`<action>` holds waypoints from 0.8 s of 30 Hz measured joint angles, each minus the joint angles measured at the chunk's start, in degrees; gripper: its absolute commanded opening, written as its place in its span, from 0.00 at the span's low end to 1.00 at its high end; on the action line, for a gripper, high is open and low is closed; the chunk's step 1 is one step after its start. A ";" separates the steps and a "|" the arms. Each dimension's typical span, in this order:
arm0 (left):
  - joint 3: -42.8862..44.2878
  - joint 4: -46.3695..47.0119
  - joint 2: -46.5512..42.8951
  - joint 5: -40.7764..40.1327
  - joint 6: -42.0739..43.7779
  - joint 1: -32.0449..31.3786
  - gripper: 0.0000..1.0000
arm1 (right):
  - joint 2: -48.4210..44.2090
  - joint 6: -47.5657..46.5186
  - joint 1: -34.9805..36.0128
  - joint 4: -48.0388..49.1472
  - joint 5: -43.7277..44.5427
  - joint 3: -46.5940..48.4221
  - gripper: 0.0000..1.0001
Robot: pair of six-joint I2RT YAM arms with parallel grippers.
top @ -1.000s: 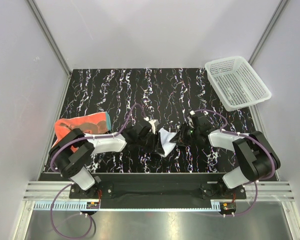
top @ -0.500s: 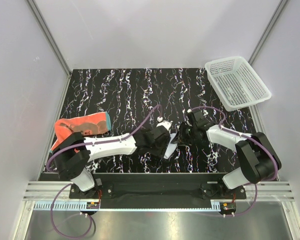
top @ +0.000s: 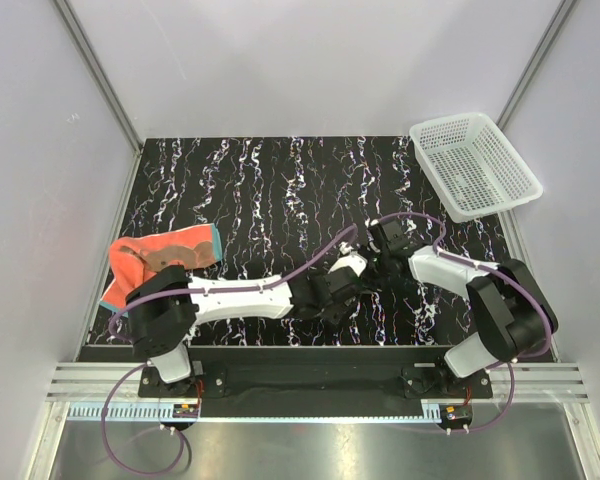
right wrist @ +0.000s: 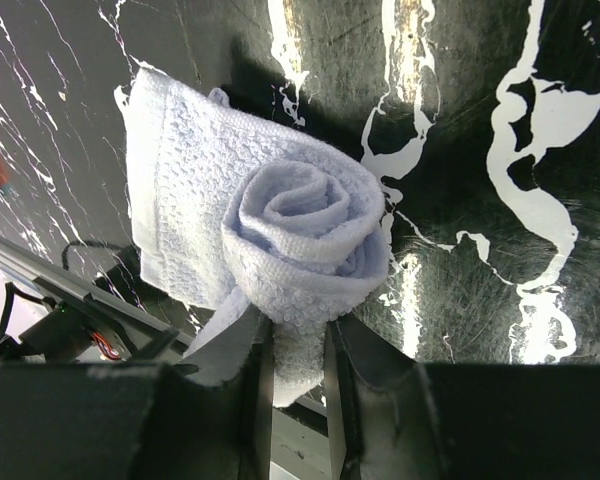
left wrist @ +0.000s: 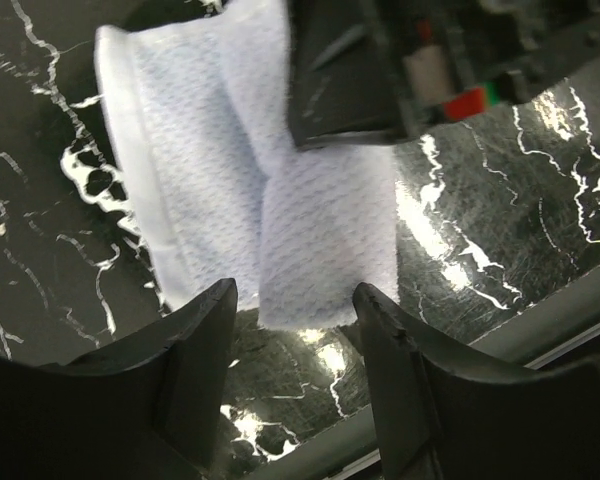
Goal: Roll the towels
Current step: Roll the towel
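The white towel (right wrist: 300,230) is wound into a loose spiral roll, with a flat flap hanging to its left. My right gripper (right wrist: 298,335) is shut on the lower edge of the roll, just above the black marbled table. In the left wrist view the white towel (left wrist: 250,190) hangs just ahead of my open, empty left gripper (left wrist: 295,315), whose fingertips sit just below its lower edge. In the top view both grippers meet at the near middle, left (top: 342,290) and right (top: 372,268), hiding the white towel. The orange-red towel (top: 160,255) lies flat at the left.
A white mesh basket (top: 475,165) stands at the far right corner. The metal rail at the table's near edge (left wrist: 310,455) runs a little nearer than both grippers. The left arm stretches across the near edge of the table (top: 230,295).
My left arm has reached to the right, up to the white towel and the right gripper. The towel, plainly visible a second ago, is now covered by the two grippers.
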 measured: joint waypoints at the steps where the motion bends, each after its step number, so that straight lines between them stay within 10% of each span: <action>1: 0.20 0.28 0.55 0.02 0.39 -0.28 0.56 | 0.09 -0.07 0.09 -0.15 0.02 0.15 0.20; 24: 7.76 -2.99 9.90 -5.88 0.42 -6.32 0.68 | 2.67 -0.26 0.72 -1.88 0.04 2.62 0.19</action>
